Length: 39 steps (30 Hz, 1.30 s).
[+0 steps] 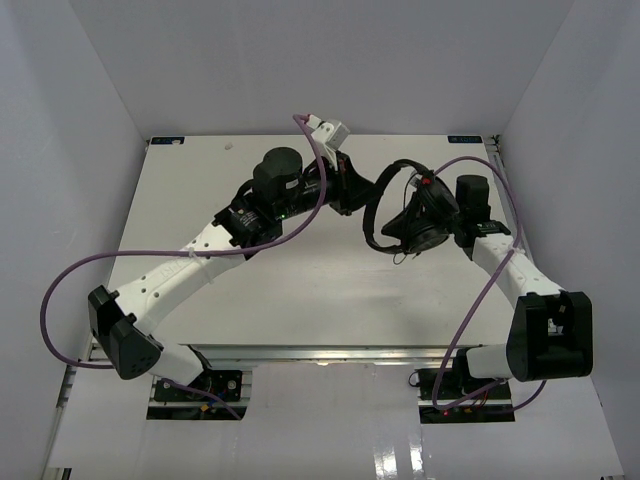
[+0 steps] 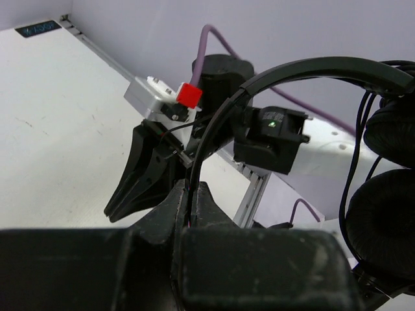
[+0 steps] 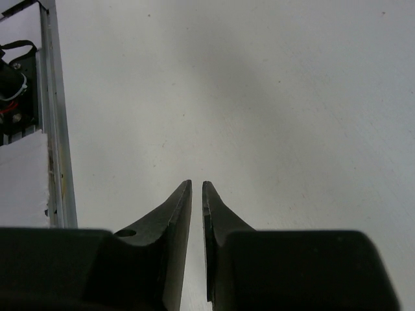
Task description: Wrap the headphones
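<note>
Plainly, the left gripper (image 2: pixel 189 202) is closed tight on the thin headband of the headphones (image 2: pixel 311 67). The band rises from between its fingers and arches over to the right. The two round earcups (image 2: pixel 388 214) hang at the far end of that arch, one close above the other, with a thin black cable (image 2: pixel 354 162) running down just beside them.

In the top view the headphones sit between the two arms, over the far right-of-centre part of the worktop (image 1: pixel 300 290). They seem to be held clear of it.

The right gripper (image 3: pixel 196 189) points mostly sideways, to the left, over bare worktop. Its fingers are drawn almost together with only a narrow slit between them, and nothing shows in that slit. In the left wrist view it hangs just beyond the headband, apart from the earcups. Purple robot cables (image 1: pixel 75 270) loop away from both arms.
</note>
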Each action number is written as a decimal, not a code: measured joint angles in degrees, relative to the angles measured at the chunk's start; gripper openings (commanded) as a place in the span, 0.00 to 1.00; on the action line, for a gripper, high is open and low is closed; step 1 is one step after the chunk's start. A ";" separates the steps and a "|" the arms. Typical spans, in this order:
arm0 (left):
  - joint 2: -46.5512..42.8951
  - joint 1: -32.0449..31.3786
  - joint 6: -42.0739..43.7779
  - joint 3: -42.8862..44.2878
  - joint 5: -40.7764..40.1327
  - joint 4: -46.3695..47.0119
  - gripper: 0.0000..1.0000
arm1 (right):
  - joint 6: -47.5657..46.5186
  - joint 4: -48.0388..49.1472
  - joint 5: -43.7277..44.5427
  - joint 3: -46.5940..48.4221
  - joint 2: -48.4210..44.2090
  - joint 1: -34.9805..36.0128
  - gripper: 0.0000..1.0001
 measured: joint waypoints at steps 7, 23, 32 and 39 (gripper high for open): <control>0.01 -0.02 -0.44 4.29 -3.20 -1.88 0.00 | 4.84 6.98 -2.85 -0.40 1.76 0.00 0.19; -2.57 1.90 0.02 6.59 -17.32 -5.90 0.00 | 5.06 8.68 -3.68 -6.03 0.26 0.00 0.22; -6.47 8.60 -3.45 1.10 -21.49 -5.59 0.00 | 4.80 8.61 -4.43 -7.42 -1.41 0.00 0.21; -6.51 11.31 -4.87 1.01 -22.18 -5.48 0.00 | 4.64 8.51 -5.01 -7.55 -1.41 0.00 0.17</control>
